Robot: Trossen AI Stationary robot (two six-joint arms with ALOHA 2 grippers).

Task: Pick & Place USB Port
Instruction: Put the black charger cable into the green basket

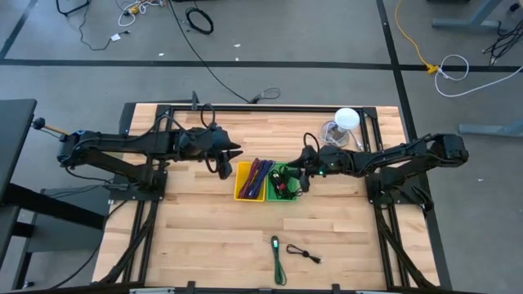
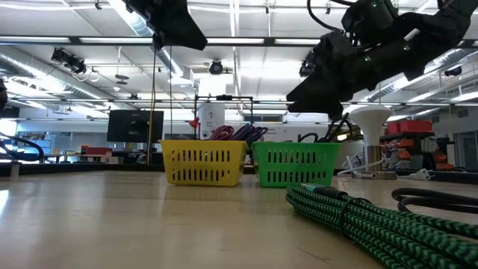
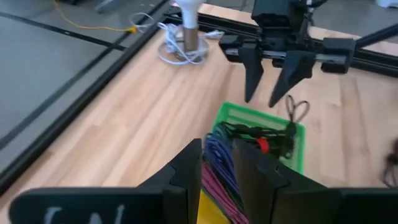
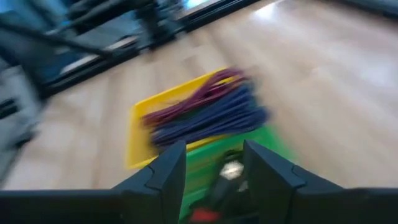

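Observation:
A yellow basket (image 1: 239, 192) of purple and red cables and a green basket (image 1: 271, 194) of black cables (image 3: 261, 134) stand side by side mid-table. A silvery plug (image 4: 231, 169) shows inside the green one. Which cable is the USB port I cannot tell. My right gripper (image 1: 304, 170) hangs open over the green basket's right side, nothing between its fingers (image 3: 252, 71). My left gripper (image 1: 234, 153) hovers above the yellow basket's far left corner, fingers a little apart, and holds nothing. A green braided cable (image 1: 278, 260) and a thin black cable (image 1: 304, 255) lie flat near the front edge.
A white lamp-like object (image 1: 347, 118) with a coiled white cord (image 1: 333, 131) stands at the far right of the table. A black metal frame (image 1: 270, 107) runs along the far edge. Bare wood lies left of and in front of the baskets.

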